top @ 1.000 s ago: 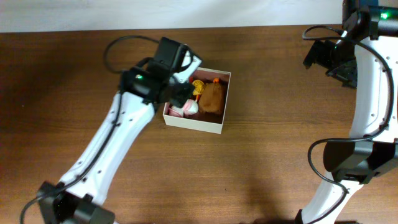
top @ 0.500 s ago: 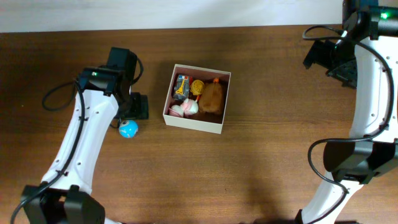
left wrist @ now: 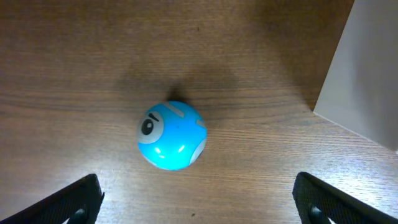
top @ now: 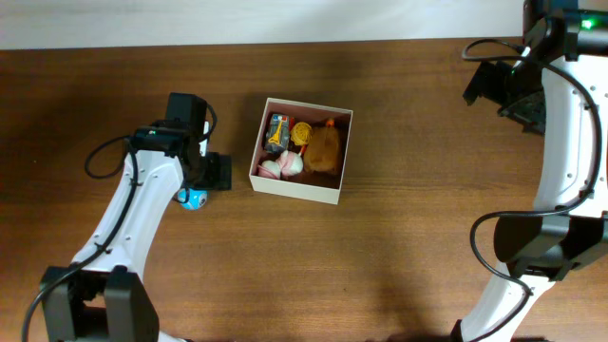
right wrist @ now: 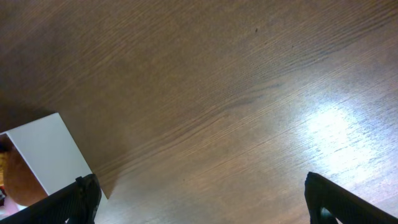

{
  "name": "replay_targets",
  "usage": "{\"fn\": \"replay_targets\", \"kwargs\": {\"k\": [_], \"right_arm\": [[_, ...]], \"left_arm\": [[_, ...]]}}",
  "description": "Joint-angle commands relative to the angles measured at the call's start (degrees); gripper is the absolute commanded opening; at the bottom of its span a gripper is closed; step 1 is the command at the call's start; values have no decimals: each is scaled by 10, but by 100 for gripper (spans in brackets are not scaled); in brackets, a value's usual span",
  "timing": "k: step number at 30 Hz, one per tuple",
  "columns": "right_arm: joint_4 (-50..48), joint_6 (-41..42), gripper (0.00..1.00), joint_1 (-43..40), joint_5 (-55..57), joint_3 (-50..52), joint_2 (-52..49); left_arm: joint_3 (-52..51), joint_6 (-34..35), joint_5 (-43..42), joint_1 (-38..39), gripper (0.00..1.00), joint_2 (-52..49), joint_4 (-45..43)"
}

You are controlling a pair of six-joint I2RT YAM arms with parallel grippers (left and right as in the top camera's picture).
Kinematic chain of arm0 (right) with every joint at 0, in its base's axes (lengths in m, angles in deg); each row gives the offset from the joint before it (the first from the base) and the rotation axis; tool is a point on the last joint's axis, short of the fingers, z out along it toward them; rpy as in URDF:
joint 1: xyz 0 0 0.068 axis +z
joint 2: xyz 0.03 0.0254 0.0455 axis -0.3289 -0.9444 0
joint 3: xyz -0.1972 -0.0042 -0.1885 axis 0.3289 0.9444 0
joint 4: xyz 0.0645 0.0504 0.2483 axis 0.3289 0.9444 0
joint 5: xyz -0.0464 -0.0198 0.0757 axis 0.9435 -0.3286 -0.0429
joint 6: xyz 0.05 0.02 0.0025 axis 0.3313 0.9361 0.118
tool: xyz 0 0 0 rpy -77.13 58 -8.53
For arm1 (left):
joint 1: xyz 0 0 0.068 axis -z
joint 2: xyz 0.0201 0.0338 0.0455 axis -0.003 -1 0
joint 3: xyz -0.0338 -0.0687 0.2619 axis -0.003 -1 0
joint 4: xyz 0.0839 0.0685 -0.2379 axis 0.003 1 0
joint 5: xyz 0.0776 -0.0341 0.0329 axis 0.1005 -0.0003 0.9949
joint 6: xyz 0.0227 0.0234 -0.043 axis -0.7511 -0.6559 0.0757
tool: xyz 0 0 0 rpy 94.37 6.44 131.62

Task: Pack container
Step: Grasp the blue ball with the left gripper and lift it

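- Bench (top: 380, 256): dark brown wood with fine grain running lengthwise. The finish is smooth and gives a pale glare patch in the right wrist view.
- Left arm (top: 142, 204): white shell segments with black joints and a looped black cable, reaching in from the near-left corner.
- Ball (left wrist: 171, 135): a glossy sky-blue sphere with white patches and one black-and-white eye mark. It rests on the bench and casts a soft shadow behind it. In the overhead view it is half covered by the left arm's head.
- Left jaws: spread wide, with the black tips at the two lower corners of the left wrist view. The ball lies on the bench ahead of them, between their lines, and neither tip touches it. Nothing is held.
- Container (top: 294, 188): a square, shallow cardboard box with matte cream-white outer walls and straight edges. It stands on the bench near the middle, just right of the ball and apart from it. One plain wall shows at the right edge of the left wrist view.
- Contents of the container: a rounded brown fuzzy toy (top: 325, 149) on the right side, a yellow-orange round piece (top: 302, 131) beside it, a small boxy yellow-and-blue item (top: 276, 131) at the far left, and a pink-and-white piece (top: 282, 167) at the near left.
- Right arm (top: 570, 142): white and black, standing along the right edge.
- Right jaws: spread wide above bare bench at the far right. Nothing lies between them and they touch nothing.
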Motion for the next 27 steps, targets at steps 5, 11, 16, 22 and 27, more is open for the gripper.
{"fn": "replay_targets", "kwargs": {"k": [5,11,16,22,27], "right_arm": [[0,5,99,0,-1,0,-3],[0,5,99,0,-1,0,-3],[0,5,99,0,-1,0,-3],[0,5,99,0,-1,0,-3],[0,5,99,0,-1,0,-3]], "left_arm": [[-16,-22,-4,-17,100,-48,-9],[-16,-22,-4,-38,100,-92,-22],[-16,-22,-4,-39,100,-125,-27],[-16,-22,-5,-39,89,-142,-27],[-16,-22,-15,-39,61,-142,-26]]}}
